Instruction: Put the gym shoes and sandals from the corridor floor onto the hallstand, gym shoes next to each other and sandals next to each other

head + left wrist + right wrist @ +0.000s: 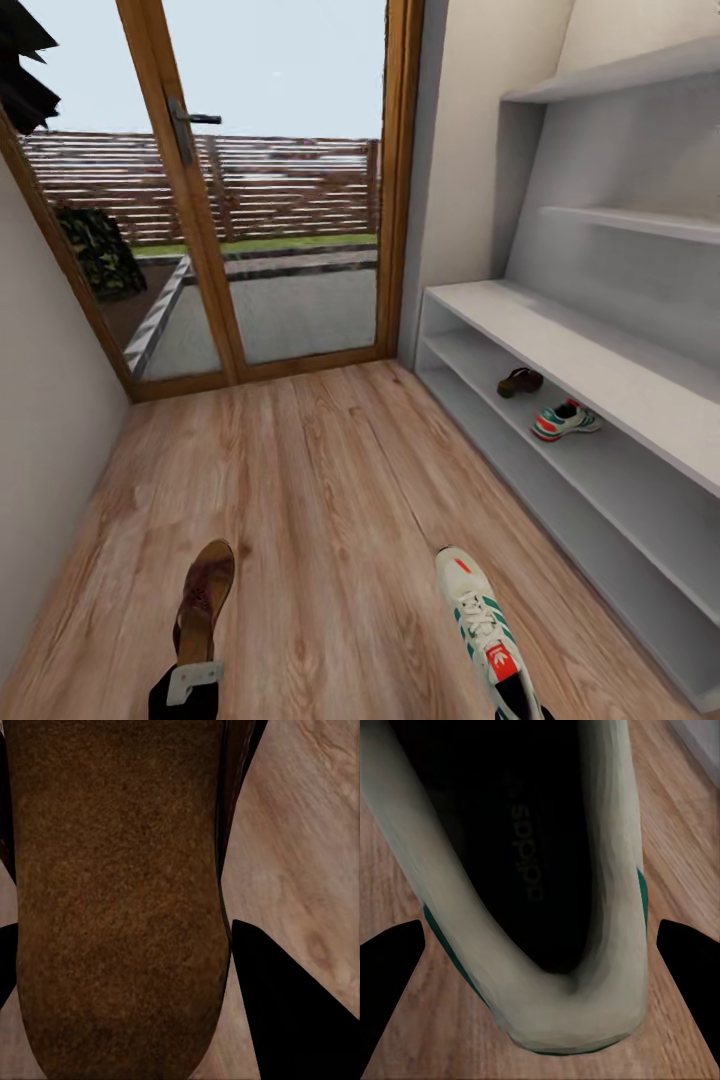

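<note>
The left gripper (193, 682) is closed on the heel of a brown sandal (205, 598), whose toe points away from it toward the glass door (270, 190). In the left wrist view the sandal's insole (120, 900) sits between the dark fingertips (289, 1005). The right gripper (520, 700) is clamped on the heel of a white gym shoe (478, 618); its wrist view looks into the shoe's opening (517, 862). Both shoes appear held above the corridor floor (330, 480). Ahead and to the right of the right gripper, the hallstand (560, 345) already holds the other sandal (520, 381) and other gym shoe (564, 420), near each other on a lower shelf. Half the task looks done; the two held shoes still need placing beside their mates.
</note>
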